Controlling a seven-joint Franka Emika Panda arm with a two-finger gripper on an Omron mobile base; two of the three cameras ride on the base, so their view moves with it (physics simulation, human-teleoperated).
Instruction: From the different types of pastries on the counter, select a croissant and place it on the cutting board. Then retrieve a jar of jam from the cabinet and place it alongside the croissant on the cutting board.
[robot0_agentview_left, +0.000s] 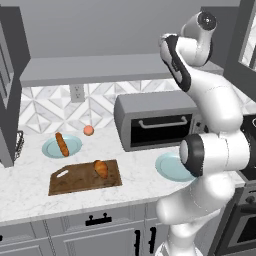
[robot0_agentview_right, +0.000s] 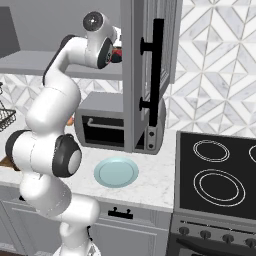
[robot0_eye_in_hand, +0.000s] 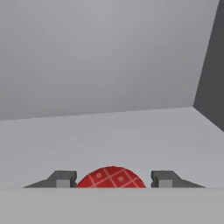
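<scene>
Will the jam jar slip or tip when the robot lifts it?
Probably not: the jar, seen by its round red checked lid, sits between the fingers. It's likely stiff, so it won't squash. Its round sides might slip if gripped loosely.

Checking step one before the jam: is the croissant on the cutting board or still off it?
On it. The croissant lies on the cutting board, toward its right end.

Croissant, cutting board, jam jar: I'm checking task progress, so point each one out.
croissant (robot0_agentview_left: 101, 168), left base view, its middle.
cutting board (robot0_agentview_left: 75, 182), left base view, bare wood.
jam jar (robot0_eye_in_hand: 111, 177), hand view, red checked lid.
</scene>
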